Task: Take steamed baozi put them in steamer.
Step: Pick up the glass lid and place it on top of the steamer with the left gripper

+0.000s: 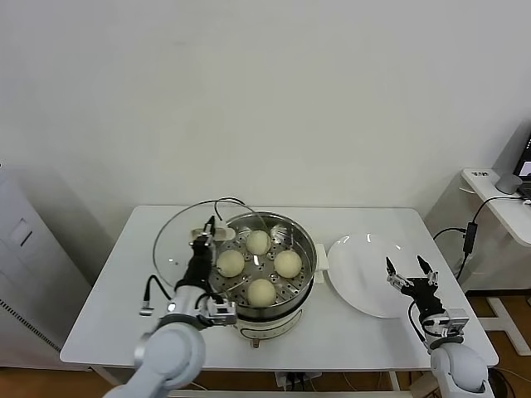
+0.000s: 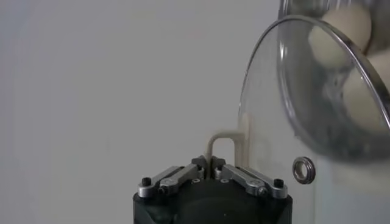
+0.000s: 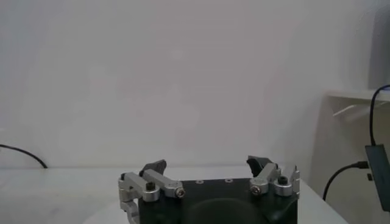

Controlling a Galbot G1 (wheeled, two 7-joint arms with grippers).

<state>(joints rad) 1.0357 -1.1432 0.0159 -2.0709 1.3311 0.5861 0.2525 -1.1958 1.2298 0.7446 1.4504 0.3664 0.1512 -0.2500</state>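
A: Where are the baozi [image 1: 259, 266] sitting?
B: All four in the steamer [image 1: 304, 235], mid-table [image 1: 108, 298].
A: Left gripper [image 1: 207, 232]?
B: Clamping the glass lid [image 1: 170, 240] by its handle [image 2: 224, 149], tilted beside the steamer.
A: Right gripper [image 1: 411, 273]?
B: Hovering spread wide over the white plate [image 1: 365, 274].

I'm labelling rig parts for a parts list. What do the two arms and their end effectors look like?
Both arms are light grey with rounded links. Each end effector, left and right, has a black body, silver metal linkages with dark screws, and black fingertips. Thin black cables loop beside each wrist. No markings are readable.
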